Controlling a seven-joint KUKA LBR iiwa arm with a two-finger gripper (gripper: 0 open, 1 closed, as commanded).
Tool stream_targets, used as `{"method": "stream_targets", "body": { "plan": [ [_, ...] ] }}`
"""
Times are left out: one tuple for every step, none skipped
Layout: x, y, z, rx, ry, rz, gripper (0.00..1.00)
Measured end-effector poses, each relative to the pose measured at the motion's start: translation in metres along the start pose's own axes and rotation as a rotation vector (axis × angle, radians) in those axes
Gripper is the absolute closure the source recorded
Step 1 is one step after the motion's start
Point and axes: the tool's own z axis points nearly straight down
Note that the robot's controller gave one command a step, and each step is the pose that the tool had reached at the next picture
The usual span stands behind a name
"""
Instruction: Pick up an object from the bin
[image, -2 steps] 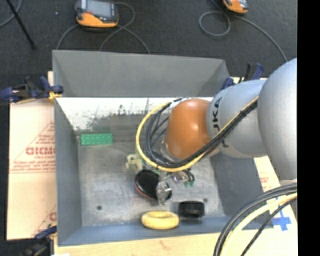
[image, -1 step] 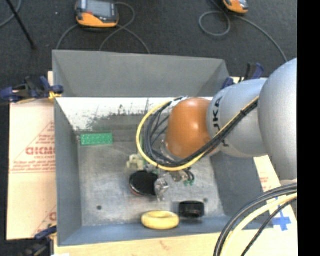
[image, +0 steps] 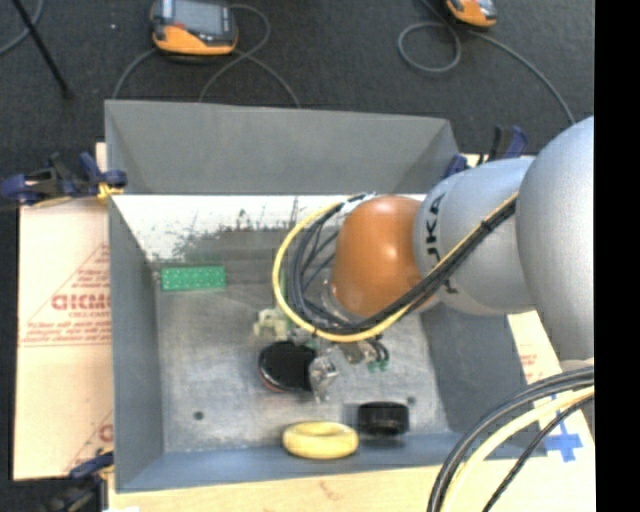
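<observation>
- Far left: green block (image: 193, 278) lies flat at about 10 o'clock on the bin (image: 135, 330) floor, well apart from everything else. I'd say it's not the target this round.
- Next over: a small whitish bit (image: 268, 322), just off centre towards 9 o'clock. Too small for me to say what it is.
- Then the black disc (image: 285, 367) with a reddish edge, around 7 o'clock from centre. It's the closest thing to the tool, just beside it on its 9 o'clock side, maybe touching. I can't call that from here.
- Gripper (image: 325, 378) is down low near the floor, tucked under the orange cover (image: 375, 255) and the cables. I honestly can't tell if it's spread or closed, and I see nothing clamped in it.
- Yellow ring (image: 320, 440) sits by the front wall at 6 o'clock, apart from the tool.
- Black cap (image: 383, 418) is at about 5 o'clock, near the ring.
- My read: we're at the reach/grasp step, nothing lifted yet, and the disc looks like the likely pick.
- Next move, I reckon: get the tool square over the disc, close on it, then lift straight up. It's flat, so it might slide away rather than get gripped.
</observation>
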Motion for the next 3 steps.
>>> {"method": "stream_targets", "body": {
  "plan": [
    [0.001,0.0,-0.002,-0.001,0.004,0.0,1.0],
    [0.006,0.002,-0.016,-0.005,0.023,-0.001,1.0],
    [0.007,0.003,-0.035,-0.007,0.028,-0.002,1.0]
  ]
}}
